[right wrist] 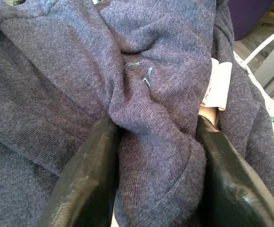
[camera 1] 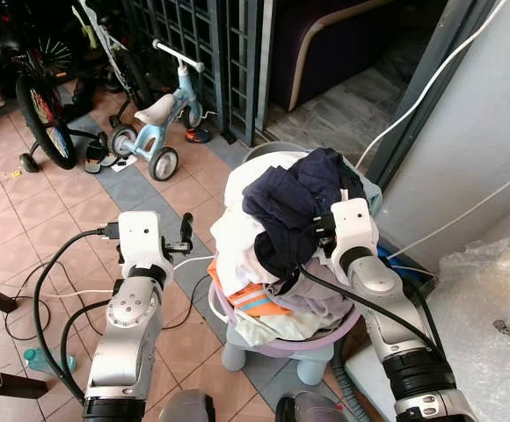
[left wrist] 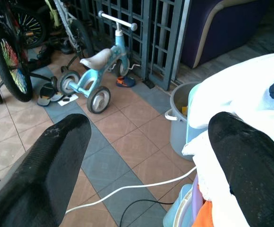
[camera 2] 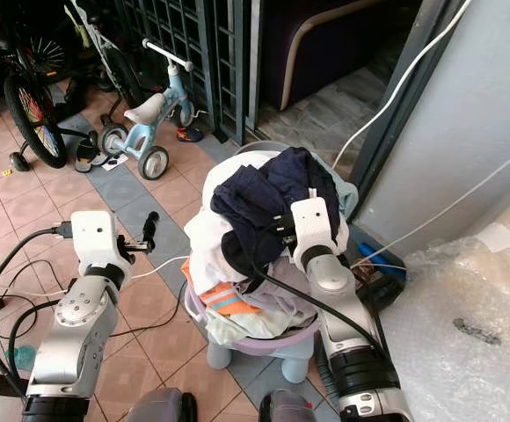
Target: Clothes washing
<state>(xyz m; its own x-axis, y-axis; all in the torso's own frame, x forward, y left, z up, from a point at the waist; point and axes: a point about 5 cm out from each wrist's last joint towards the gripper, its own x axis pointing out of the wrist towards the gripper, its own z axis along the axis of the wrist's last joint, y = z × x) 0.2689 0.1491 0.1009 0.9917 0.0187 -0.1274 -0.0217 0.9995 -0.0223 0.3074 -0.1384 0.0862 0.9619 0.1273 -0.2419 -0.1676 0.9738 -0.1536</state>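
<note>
Floor (camera 1: pixel 26 220): terracotta and grey tiles, hard and matt, with thin white and black cables trailing across them.
Bicycle (camera 1: pixel 40 110): dark frame, spoked wheel with training wheels, parked at the far left of the floor.
Balance bike (camera 1: pixel 154 123): pale blue, white seat and handlebar, standing beside the dark metal grille (camera 1: pixel 198 40).
Laundry basket (camera 1: pixel 277 338): lilac plastic tub with a rounded rim, set on a pale blue stool (camera 1: pixel 303 360), just in front of the robot and heaped far above its rim.
Laundry pile (camera 1: pixel 246 237): white, grey and orange-striped cloth, crumpled and soft, spilling over the basket's left rim.
Navy garment (camera 1: pixel 295 202): dark blue knit, matt and slightly fuzzy, draped on top of the pile toward its right side; a white care label is sewn at a seam.
Handling: probably light and limp, not fragile; it should sag and trail when lifted, and may drag neighbouring cloth with it. A bunched fold near the top is the sensible hold, lifted well up to clear the heap.
Bucket (left wrist: pixel 177 118): grey plastic with a handle, on the floor behind the basket.
Right gripper (right wrist: pixel 156 156): pressed into the top of the pile, fingers closed around a thick gathered fold of the navy garment.
Left gripper (left wrist: pixel 141 156): held just left of the basket, fingers spread wide, gripping nothing; one finger lies near the white cloth.
</note>
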